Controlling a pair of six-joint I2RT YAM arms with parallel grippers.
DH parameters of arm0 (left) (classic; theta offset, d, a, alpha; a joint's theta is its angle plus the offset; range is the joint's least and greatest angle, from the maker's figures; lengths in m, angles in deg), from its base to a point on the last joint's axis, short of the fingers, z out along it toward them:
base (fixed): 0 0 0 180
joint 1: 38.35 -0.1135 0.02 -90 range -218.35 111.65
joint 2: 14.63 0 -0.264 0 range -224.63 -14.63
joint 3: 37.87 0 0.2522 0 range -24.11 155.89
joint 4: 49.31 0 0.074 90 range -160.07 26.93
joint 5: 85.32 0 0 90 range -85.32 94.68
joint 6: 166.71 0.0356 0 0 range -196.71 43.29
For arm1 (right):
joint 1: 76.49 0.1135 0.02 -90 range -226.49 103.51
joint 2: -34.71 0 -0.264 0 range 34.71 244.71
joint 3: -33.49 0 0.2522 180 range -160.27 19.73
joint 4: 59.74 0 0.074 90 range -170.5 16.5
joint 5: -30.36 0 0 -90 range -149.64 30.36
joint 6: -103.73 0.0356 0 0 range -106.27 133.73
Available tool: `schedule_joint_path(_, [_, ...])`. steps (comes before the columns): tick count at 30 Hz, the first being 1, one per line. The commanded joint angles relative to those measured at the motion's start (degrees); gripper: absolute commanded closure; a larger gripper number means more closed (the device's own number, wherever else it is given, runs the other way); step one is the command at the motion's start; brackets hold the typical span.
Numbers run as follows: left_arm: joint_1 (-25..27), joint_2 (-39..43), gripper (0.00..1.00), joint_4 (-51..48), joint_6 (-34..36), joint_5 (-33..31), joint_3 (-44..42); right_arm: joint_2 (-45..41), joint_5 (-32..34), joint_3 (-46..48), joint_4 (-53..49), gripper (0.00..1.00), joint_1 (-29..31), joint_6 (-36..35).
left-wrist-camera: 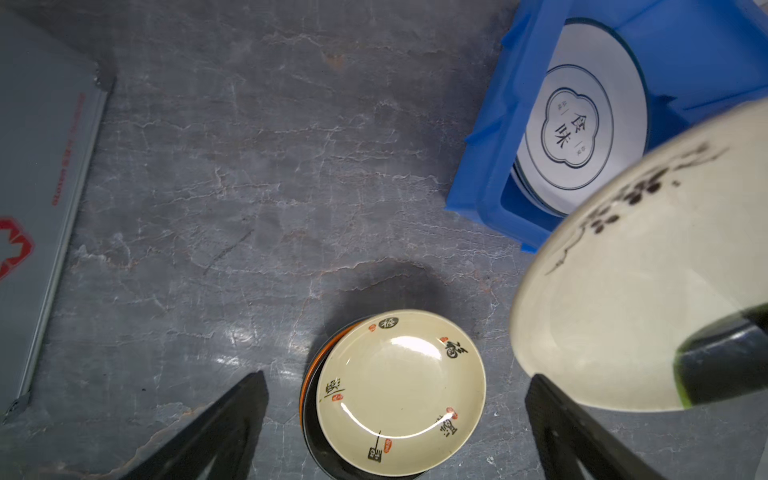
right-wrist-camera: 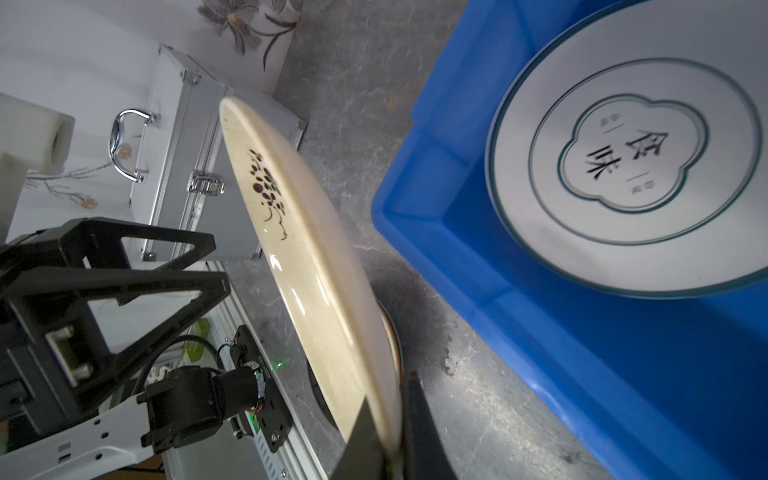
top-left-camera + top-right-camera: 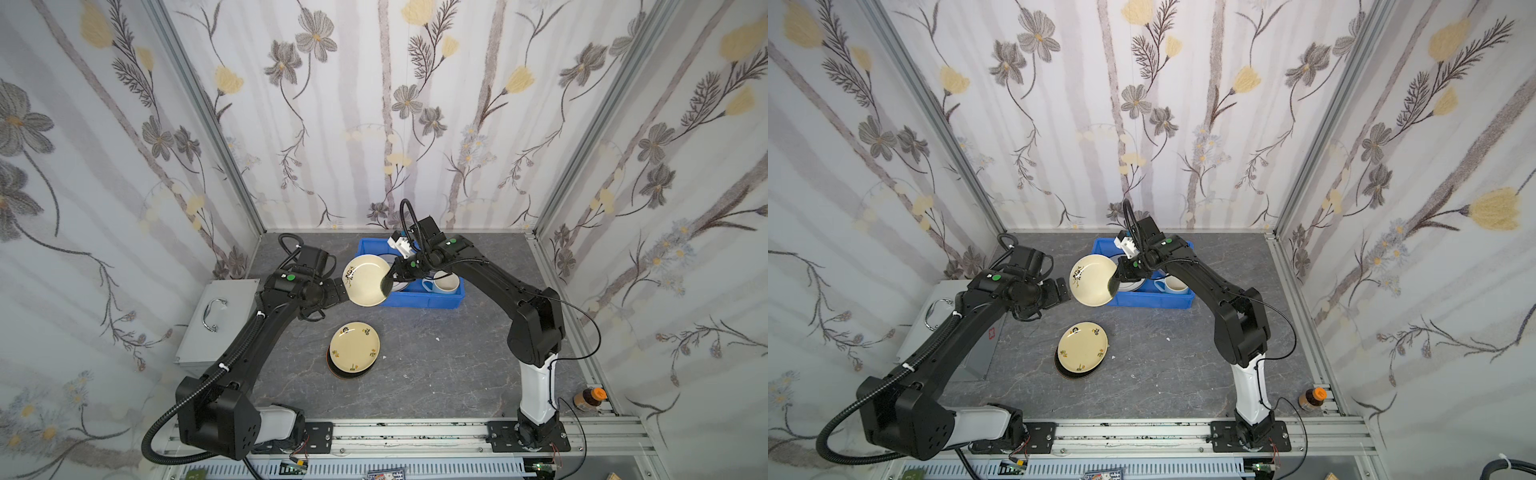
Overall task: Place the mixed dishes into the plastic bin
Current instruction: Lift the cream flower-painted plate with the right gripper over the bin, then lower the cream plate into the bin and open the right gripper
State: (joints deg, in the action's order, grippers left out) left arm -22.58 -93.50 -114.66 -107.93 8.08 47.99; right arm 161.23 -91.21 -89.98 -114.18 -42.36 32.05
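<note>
My right gripper [image 3: 386, 284] is shut on the rim of a cream plate with a dark flower [image 3: 365, 282], which hangs tilted over the left end of the blue plastic bin [image 3: 419, 305]. The right wrist view shows both fingers pinching that plate [image 2: 299, 232]. My left gripper [image 3: 343, 291] stands open just left of it, apart from it. The bin holds a white plate with a dark rim [image 2: 623, 166] and a pale-blue mug [image 3: 442, 282]. On the table, a second cream plate [image 3: 354, 347] tops a stack with a black plate [image 1: 316, 449] and an orange rim [image 1: 309, 365] under it.
A silver metal case [image 3: 216, 320] with a handle lies at the left of the table, close under my left arm. A small bottle with an orange cap [image 3: 590, 398] stands at the front right corner. Flowered walls close in three sides.
</note>
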Motion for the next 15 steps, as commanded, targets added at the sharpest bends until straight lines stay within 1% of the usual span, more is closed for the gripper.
schedule_joint_path(1, [-0.13, -4.36, 0.0, 1.41, 3.55, 1.96, 5.09, 3.55, 1.75, -5.96, -2.08, 0.9, -1.79, -0.85])
schedule_joint_path(4, [-0.13, -9.01, 0.0, 1.41, 5.16, 2.87, 10.23, 8.09, 2.18, -12.05, -2.77, 0.9, -3.64, 0.0])
schedule_joint_path(8, [-0.26, -13.97, 0.0, 0.99, 6.83, 3.66, 15.66, 13.41, 2.35, -17.46, -2.61, 0.9, -5.44, 1.98])
schedule_joint_path(11, [-0.64, -17.22, 0.0, 0.72, 7.6, 4.62, 18.64, 16.18, 3.29, -19.38, -1.72, 0.89, -6.33, 3.08])
schedule_joint_path(15, [-1.05, -20.83, 0.0, 0.03, 8.41, 5.87, 22.14, 18.6, 3.53, -19.44, 0.68, 0.89, -7.35, 4.93])
